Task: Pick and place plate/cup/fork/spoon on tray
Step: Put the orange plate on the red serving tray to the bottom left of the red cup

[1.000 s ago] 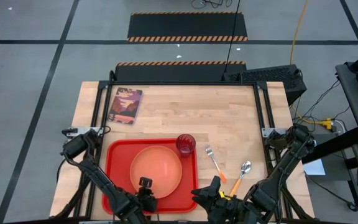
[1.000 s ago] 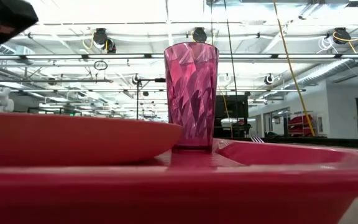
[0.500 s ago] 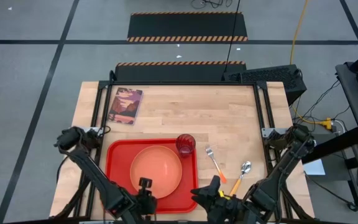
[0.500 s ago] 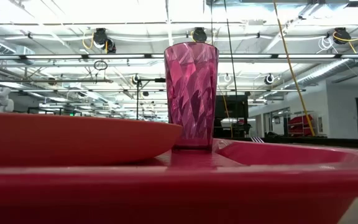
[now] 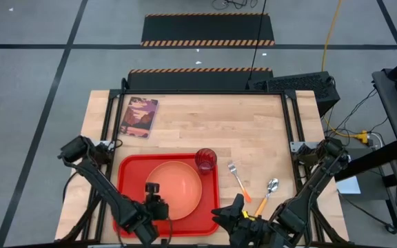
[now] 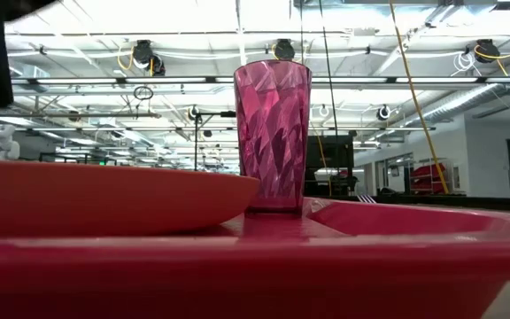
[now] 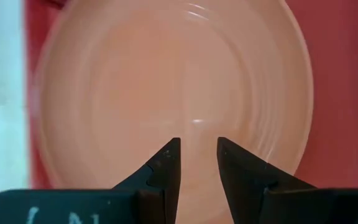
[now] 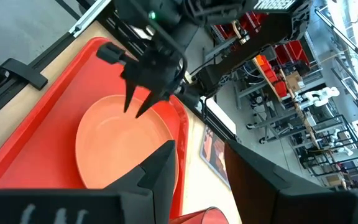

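The orange plate (image 5: 174, 187) lies flat in the red tray (image 5: 127, 180). The dark-red cup (image 5: 206, 160) stands upright on the tray's far right corner, beside the plate; the low view shows it too (image 6: 273, 133). The fork (image 5: 238, 178) and the spoon (image 5: 269, 190) lie on the table to the right of the tray. My left gripper (image 7: 197, 146) is open and hovers over the plate's near left part (image 7: 166, 81), fingers pointing down. My right gripper (image 8: 197, 155) is open and empty near the table's front edge, right of the tray.
A small book with a pictured cover (image 5: 139, 116) lies at the table's far left. Bare wood spans the far half of the table. The metal frame rails (image 5: 291, 131) run along the table's left and right sides.
My left gripper has gone from the tray's near rim toward the table's far edge and a little left, and now stands over the plate. Plate, cup, fork and spoon have kept still.
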Action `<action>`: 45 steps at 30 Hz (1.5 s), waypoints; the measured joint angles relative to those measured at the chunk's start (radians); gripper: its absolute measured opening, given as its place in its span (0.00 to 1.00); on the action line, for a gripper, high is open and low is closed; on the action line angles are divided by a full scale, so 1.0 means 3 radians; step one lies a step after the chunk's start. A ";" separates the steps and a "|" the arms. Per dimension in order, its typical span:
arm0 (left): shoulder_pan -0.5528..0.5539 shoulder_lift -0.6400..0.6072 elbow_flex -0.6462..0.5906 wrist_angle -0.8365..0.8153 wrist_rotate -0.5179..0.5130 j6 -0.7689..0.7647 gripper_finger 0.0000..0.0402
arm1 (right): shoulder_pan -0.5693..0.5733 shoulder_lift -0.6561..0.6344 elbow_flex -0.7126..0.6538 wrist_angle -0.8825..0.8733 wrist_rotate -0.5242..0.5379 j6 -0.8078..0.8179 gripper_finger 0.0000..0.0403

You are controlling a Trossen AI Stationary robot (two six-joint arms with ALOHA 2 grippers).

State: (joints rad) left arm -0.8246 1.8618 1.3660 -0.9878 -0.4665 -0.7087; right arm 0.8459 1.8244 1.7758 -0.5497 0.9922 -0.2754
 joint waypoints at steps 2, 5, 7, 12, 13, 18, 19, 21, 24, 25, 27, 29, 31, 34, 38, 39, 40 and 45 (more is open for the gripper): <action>0.0035 0.0000 -0.0095 0.0194 0.0155 0.0068 0.27 | 0.0000 0.0000 0.0001 0.0000 -0.0001 0.0002 0.33; 0.0050 0.0000 -0.0168 0.0440 0.0387 0.0204 0.25 | 0.0000 0.0000 0.0001 -0.0001 -0.0001 0.0001 0.33; 0.0046 0.0000 -0.0192 0.0598 0.0519 0.0338 0.22 | 0.0000 0.0000 0.0001 0.0000 -0.0001 -0.0002 0.33; 0.0046 0.0000 -0.0215 0.0765 0.0545 0.0520 0.13 | 0.0000 0.0000 0.0001 0.0000 -0.0001 -0.0002 0.33; 0.0049 0.0000 -0.0215 0.0779 0.0544 0.0545 0.11 | 0.0000 0.0000 0.0001 0.0000 -0.0001 -0.0001 0.33; 0.0044 0.0000 -0.0215 0.0790 0.0545 0.0639 0.02 | 0.0000 0.0000 0.0001 0.0000 -0.0001 -0.0001 0.33; 0.0043 0.0000 -0.0215 0.0791 0.0545 0.0642 0.01 | 0.0000 0.0000 0.0001 0.0000 -0.0001 -0.0001 0.33; 0.0046 0.0000 -0.0215 0.0792 0.0545 0.0639 0.02 | 0.0000 0.0000 0.0001 -0.0001 -0.0001 -0.0001 0.33; 0.0046 0.0000 -0.0215 0.0839 0.0595 0.0672 0.03 | 0.0000 0.0000 0.0001 0.0001 -0.0001 -0.0001 0.33; 0.0046 0.0000 -0.0215 0.0884 0.0597 0.0714 0.03 | 0.0000 0.0000 0.0001 0.0000 -0.0001 -0.0001 0.33; 0.0046 0.0008 -0.0216 0.0998 0.0597 0.0824 0.02 | 0.0000 0.0000 0.0001 -0.0001 -0.0001 -0.0002 0.33; 0.0046 0.0014 -0.0240 0.1096 0.0601 0.0908 0.01 | 0.0000 0.0000 0.0001 -0.0001 -0.0001 0.0001 0.33; 0.0045 0.0014 -0.0277 0.1122 0.0606 0.0928 0.01 | 0.0000 0.0000 0.0001 -0.0001 -0.0001 0.0001 0.33; 0.0058 0.0014 -0.0362 0.1134 0.0606 0.0900 0.02 | 0.0000 0.0000 0.0001 0.0000 -0.0001 0.0001 0.33; 0.0064 0.0018 -0.0434 0.1196 0.0693 0.0856 0.01 | 0.0000 0.0000 0.0000 0.0000 -0.0001 0.0001 0.33; 0.0061 0.0018 -0.0434 0.1243 0.0715 0.0850 0.01 | 0.0000 0.0000 0.0001 0.0000 -0.0001 0.0001 0.33; 0.0061 0.0018 -0.0434 0.1298 0.0730 0.0851 0.01 | 0.0000 0.0000 0.0001 -0.0001 -0.0001 -0.0001 0.33; 0.0055 0.0018 -0.0434 0.1503 0.0783 0.1018 0.02 | 0.0000 0.0000 0.0001 0.0000 -0.0001 0.0000 0.33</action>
State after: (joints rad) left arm -0.8082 1.8671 1.2358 -0.5369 -0.2316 -0.4032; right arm 0.8459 1.8244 1.7760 -0.5497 0.9920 -0.2755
